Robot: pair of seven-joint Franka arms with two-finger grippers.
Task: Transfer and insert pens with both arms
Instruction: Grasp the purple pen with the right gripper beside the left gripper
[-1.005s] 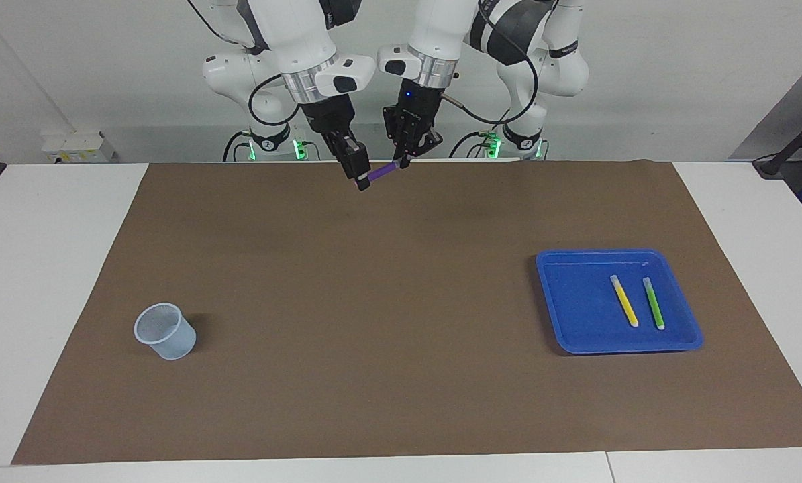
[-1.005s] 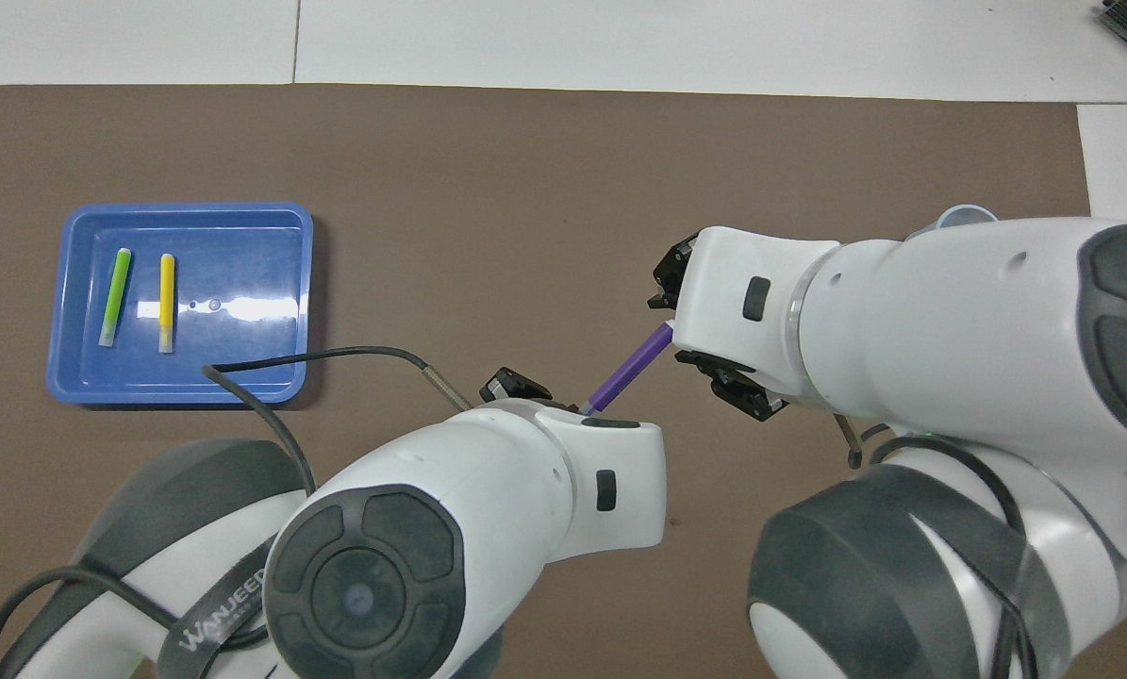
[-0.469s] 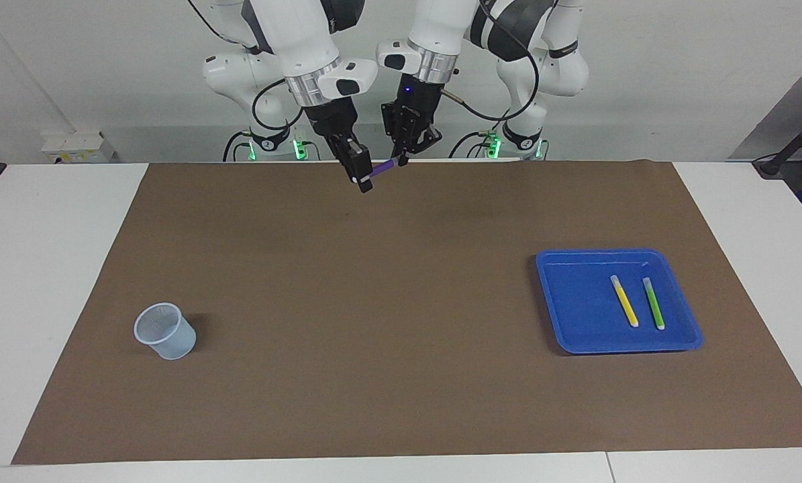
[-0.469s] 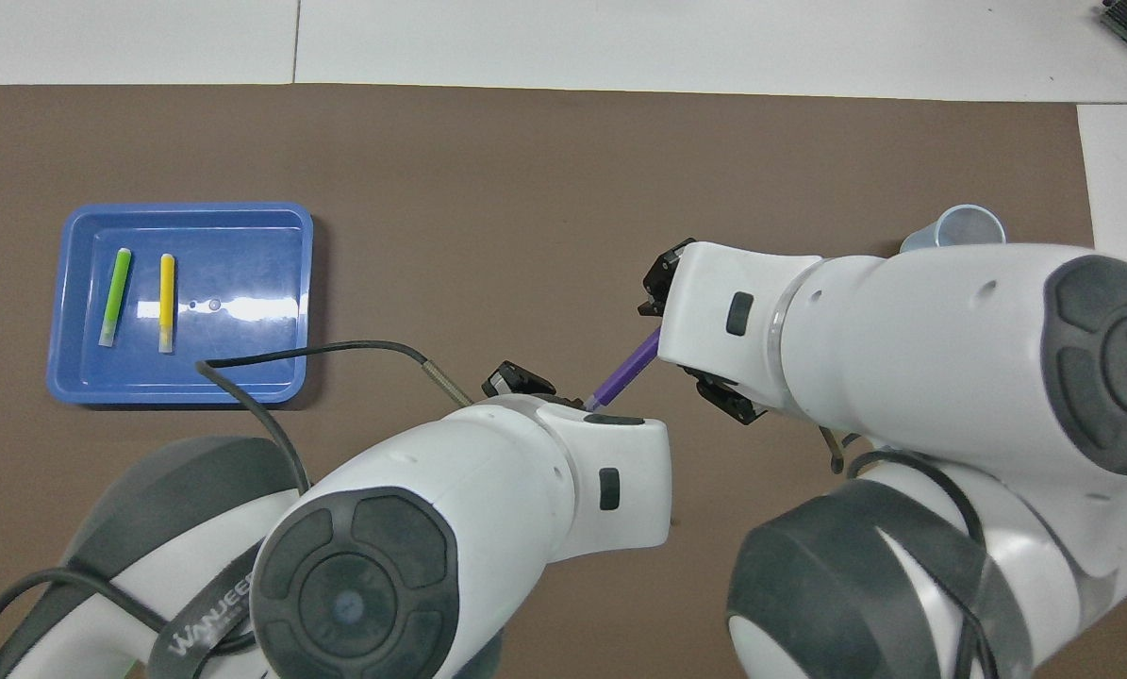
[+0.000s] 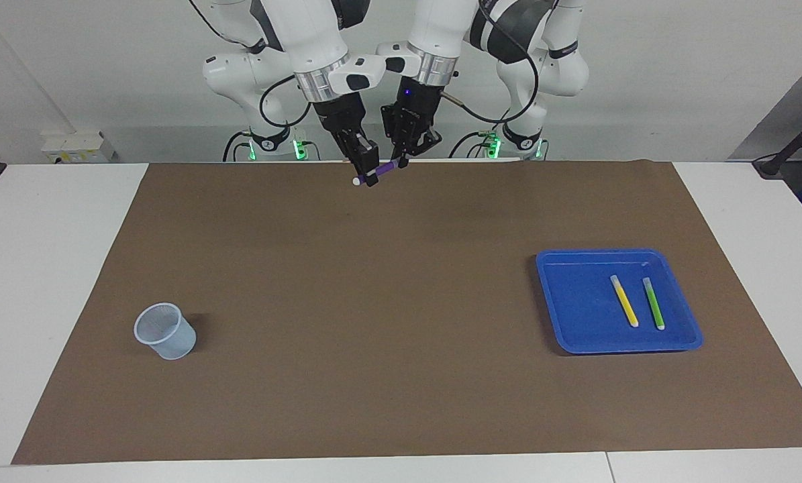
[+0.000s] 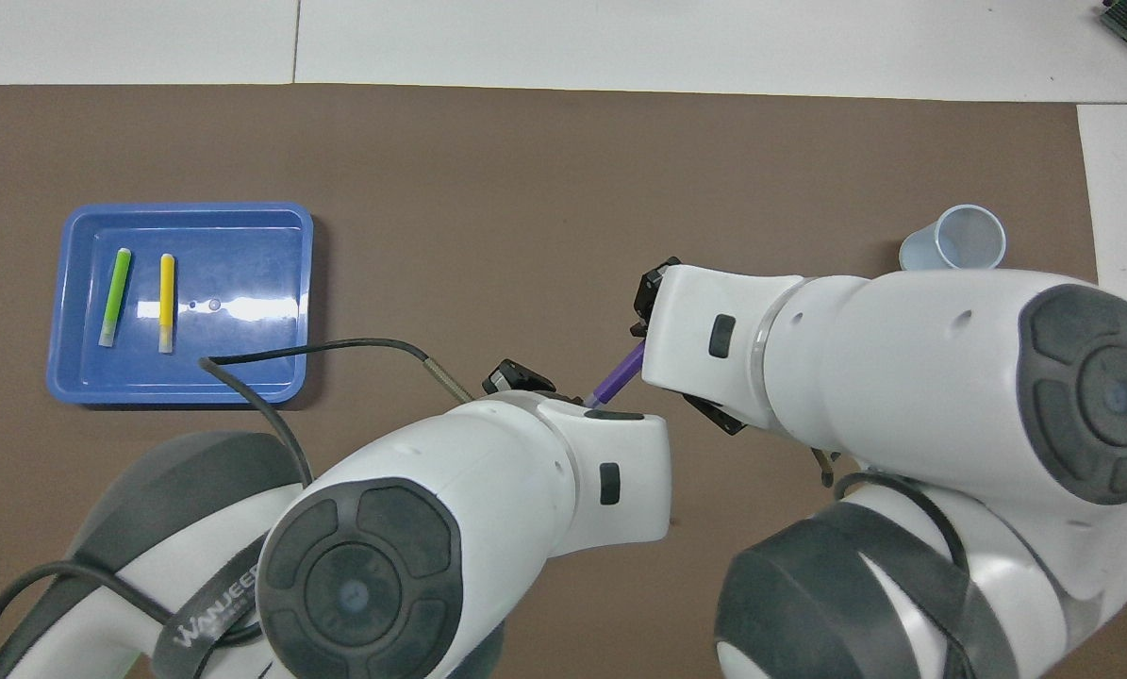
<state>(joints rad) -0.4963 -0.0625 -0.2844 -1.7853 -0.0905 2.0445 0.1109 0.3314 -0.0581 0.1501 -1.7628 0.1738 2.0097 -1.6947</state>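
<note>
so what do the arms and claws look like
Both arms are glossy white with dark grey joint caps and silver wrist rings. The left arm carries a black cable and a WANJEE marking. The left claw and right claw are black.

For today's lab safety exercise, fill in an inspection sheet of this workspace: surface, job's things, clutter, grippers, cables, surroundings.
Surface: brown mat on a white table.
Job's things: purple pen in the air between both grippers; yellow pen and green pen in the blue tray; cup upright toward the right arm's end.
Clutter: nothing seen.
Grippers: left gripper shut on purple pen; right gripper at the pen's other end.
Cables: black cable at the left arm.
Surroundings: pale wall.
</note>
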